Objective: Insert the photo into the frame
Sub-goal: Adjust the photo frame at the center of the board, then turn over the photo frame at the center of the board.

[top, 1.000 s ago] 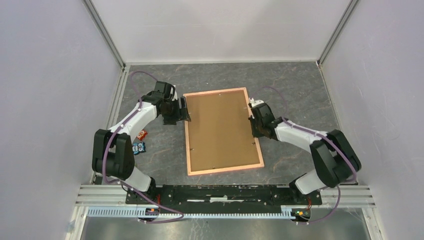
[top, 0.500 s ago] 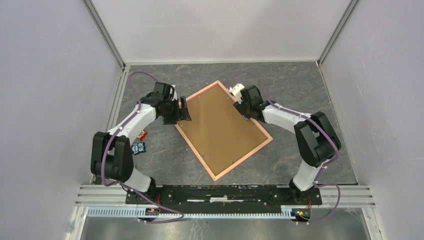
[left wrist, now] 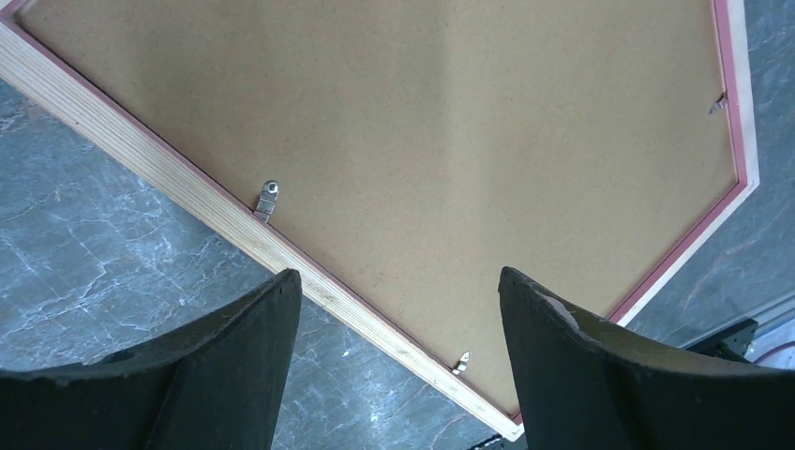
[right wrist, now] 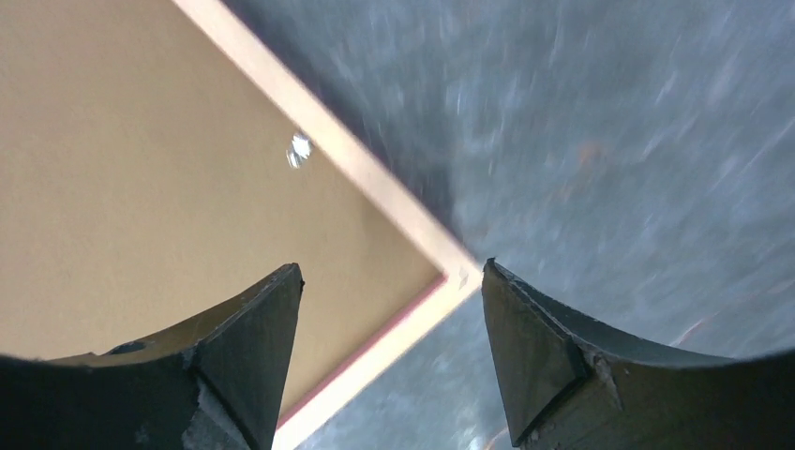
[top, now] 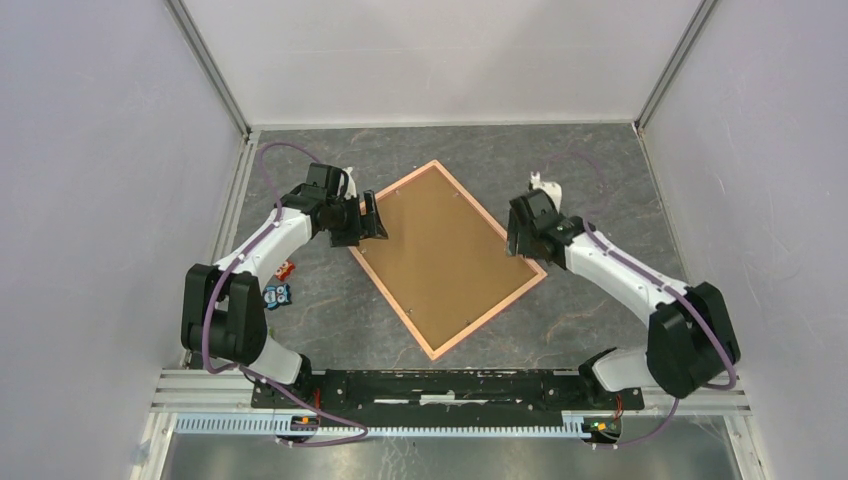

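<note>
Grey marbled table (top: 600, 170) carried the frame (top: 392, 304) face down and skewed cornerwise, a brown board (top: 445, 255) filling its back. No photo showed; perhaps it lay beneath. The left gripper (top: 362, 228) hung wide over the left corner, the right gripper (top: 520, 240) wide over the right, both empty, likely placed to square it. Small orange and blue bits (top: 279, 293) sat beside the left arm, blocking nothing.

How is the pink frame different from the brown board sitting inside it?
The frame is a thin pink and pale wood border; the brown board is one wide plain sheet. The frame runs around the outside; the board fills the middle. The frame is slightly bigger than the board. Both are rectangles lying flat on the grey table, turned cornerwise.
</note>
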